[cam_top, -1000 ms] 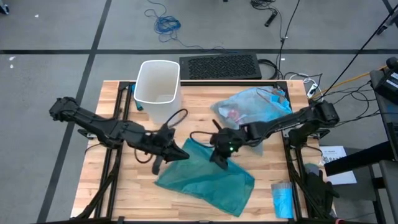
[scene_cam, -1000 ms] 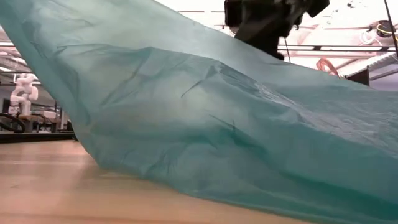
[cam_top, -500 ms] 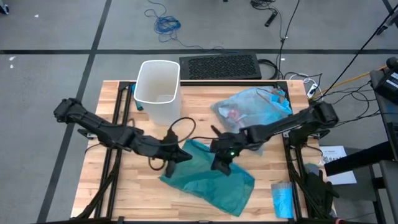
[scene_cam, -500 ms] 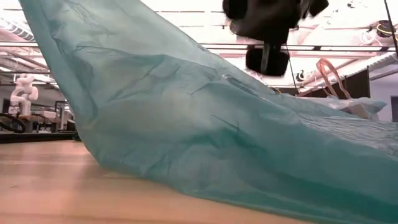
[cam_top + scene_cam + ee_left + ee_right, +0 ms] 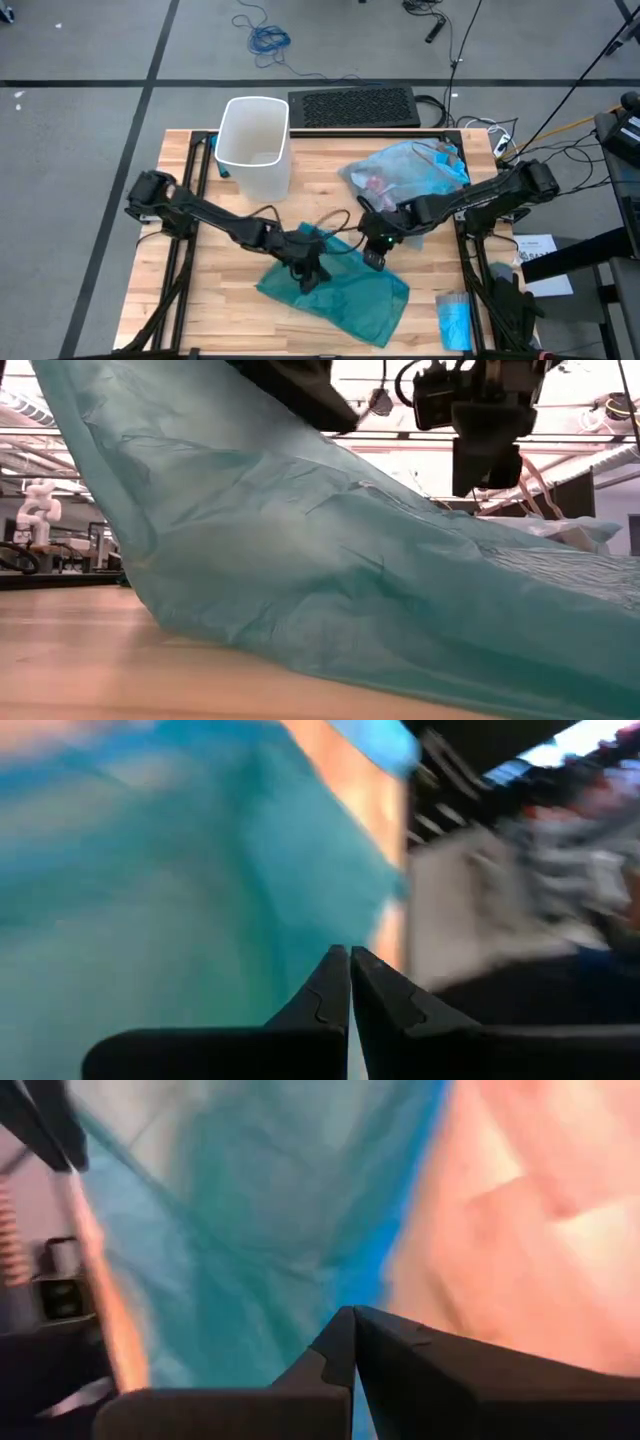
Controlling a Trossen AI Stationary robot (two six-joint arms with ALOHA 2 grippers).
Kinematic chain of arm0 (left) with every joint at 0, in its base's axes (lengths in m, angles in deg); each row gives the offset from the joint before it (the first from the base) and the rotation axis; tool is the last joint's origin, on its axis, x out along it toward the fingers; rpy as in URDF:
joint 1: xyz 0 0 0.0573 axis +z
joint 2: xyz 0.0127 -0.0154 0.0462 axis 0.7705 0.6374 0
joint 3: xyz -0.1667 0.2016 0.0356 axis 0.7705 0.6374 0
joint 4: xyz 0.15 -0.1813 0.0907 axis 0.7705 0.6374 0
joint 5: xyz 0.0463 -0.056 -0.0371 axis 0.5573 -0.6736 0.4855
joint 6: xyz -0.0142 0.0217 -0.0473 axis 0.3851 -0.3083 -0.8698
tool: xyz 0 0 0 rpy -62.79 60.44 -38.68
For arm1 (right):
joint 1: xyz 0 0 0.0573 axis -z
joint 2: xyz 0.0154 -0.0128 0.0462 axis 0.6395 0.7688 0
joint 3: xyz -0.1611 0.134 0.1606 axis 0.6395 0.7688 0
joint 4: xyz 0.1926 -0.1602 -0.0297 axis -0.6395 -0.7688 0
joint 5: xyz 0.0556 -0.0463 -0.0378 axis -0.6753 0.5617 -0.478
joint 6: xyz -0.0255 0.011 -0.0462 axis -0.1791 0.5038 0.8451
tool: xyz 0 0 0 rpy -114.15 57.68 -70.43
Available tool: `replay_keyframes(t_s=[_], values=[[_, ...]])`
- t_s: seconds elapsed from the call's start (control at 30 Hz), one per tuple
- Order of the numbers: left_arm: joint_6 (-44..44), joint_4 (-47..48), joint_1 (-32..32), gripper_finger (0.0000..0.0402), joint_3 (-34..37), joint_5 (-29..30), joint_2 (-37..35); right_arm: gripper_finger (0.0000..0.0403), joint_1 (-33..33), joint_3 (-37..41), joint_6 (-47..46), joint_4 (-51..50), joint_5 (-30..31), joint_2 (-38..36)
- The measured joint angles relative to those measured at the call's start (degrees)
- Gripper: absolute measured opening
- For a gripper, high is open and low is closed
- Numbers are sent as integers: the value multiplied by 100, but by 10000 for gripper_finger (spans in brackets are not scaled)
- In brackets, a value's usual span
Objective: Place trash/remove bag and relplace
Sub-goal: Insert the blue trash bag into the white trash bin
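A darker teal-green bag (image 5: 345,295) lies crumpled on the wooden table's near middle and fills the low view (image 5: 350,560). The pale sky-blue bag (image 5: 415,165) lies at the far right with trash (image 5: 378,184) showing through it. My left gripper (image 5: 312,278) is shut and low over the teal-green bag's middle (image 5: 150,870). My right gripper (image 5: 375,262) is shut at that bag's far right edge and hangs above it in the low view (image 5: 485,465). The white bin (image 5: 255,140) stands upright at the far left. My left gripper's shut fingers (image 5: 335,985) slant down over the teal-green bag. Blur and the arm itself hide whether they touch the plastic.
A black mat (image 5: 355,105) lies beyond the table's far edge. A small folded blue packet (image 5: 455,320) sits off the near right corner. Cables run along the right side (image 5: 500,140). Bare wood shows at the near left (image 5: 215,300).
My left gripper has swung down and toward the table's right and near edges, rolling as it went, and now stands over the teal-green bag. My right gripper has shifted a little toward the right edge. The bag's raised far part has sunk lower.
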Motion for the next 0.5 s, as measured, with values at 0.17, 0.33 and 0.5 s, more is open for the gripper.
replay_keyframes(t_s=[0.17, 0.33, 0.5], values=[[-564, -321, -133, 13, -2, -665, 132, 0, -122, 344, -166, 883, -384, 7], [-1360, -385, -474, 13, -2, -1426, 89, 0, -251, 431, -114, 1021, -486, 9], [-2102, -1900, -1032, 13, 2, -1739, 88, 0, -255, 431, 22, 1067, -615, 0]])
